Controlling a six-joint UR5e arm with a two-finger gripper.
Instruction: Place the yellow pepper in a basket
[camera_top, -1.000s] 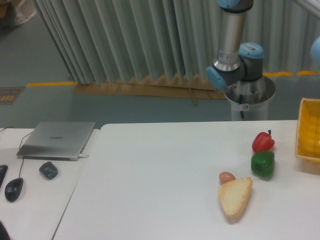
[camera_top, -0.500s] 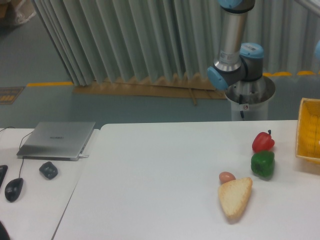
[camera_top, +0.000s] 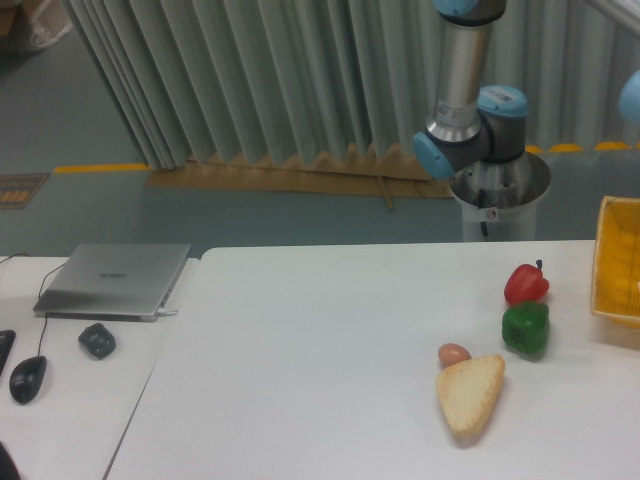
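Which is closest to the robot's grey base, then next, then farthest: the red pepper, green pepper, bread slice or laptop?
Measured from the base; the end effector is out of view.
1. red pepper, right side, just in front of the base.
2. green pepper, right beside the red one, nearer the camera.
3. bread slice, near the front.
4. laptop, far left.

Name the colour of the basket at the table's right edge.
Bright yellow, with mesh sides; the basket shows only in the fixed camera.

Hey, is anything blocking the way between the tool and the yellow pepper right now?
Cannot tell: neither the tool nor a yellow pepper is in view. The red pepper, green pepper and basket edge show there.
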